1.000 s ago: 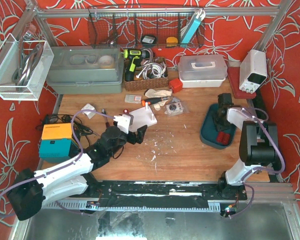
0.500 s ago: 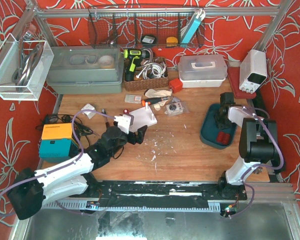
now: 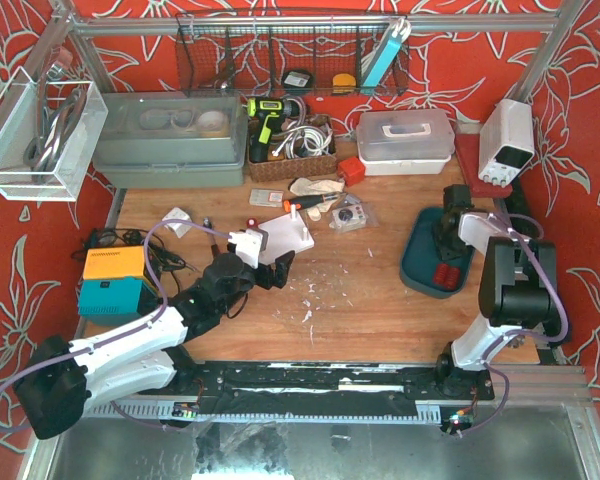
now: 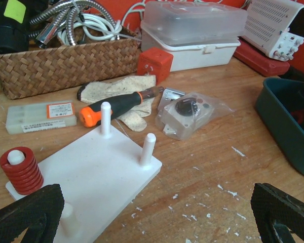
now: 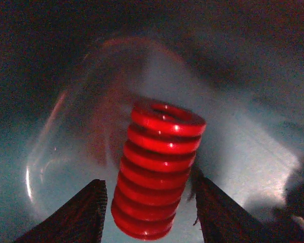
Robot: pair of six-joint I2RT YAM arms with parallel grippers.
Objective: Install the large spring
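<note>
A large red spring lies in the teal bin, seen close up in the right wrist view. My right gripper is open, with one finger on each side of the spring and a small gap on both sides. In the top view the right gripper points down into the bin. The white peg board lies on the table and has a red spring on its left peg and three bare pegs. My left gripper is open and empty just in front of the board.
An orange-handled screwdriver, a glove, a bagged part, a small plastic case, a red cube and a wicker basket lie behind the board. An orange and teal box stands at the left.
My right gripper has shifted slightly to the right over the teal bin. My left arm has not moved.
</note>
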